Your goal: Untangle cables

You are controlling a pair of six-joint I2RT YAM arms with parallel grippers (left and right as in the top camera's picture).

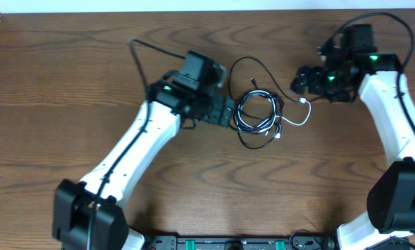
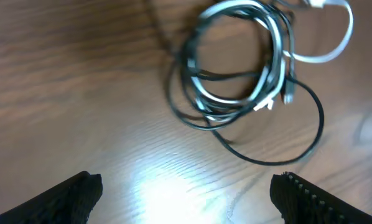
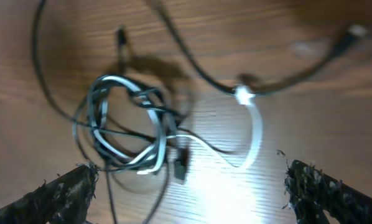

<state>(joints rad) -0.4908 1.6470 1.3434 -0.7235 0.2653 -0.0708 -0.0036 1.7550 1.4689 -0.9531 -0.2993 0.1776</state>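
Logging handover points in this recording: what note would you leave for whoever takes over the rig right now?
Left hand: open, empty, facing the coil from its left.
Right hand: open, empty, hovering by the white cable.
Cables: black, grey and white cords wound in one coil on the table. The white cable curves out to the right, and a black loop trails from the coil.
Done: nothing visibly separated.
Left: draw each cord out of the coil and lay them apart.

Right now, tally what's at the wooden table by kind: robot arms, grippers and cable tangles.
White robot arms: 2
Black two-finger grippers: 2 (left gripper, right gripper, both open)
Tangled bundle of thin black, white and grey cables: 1
Total: 5
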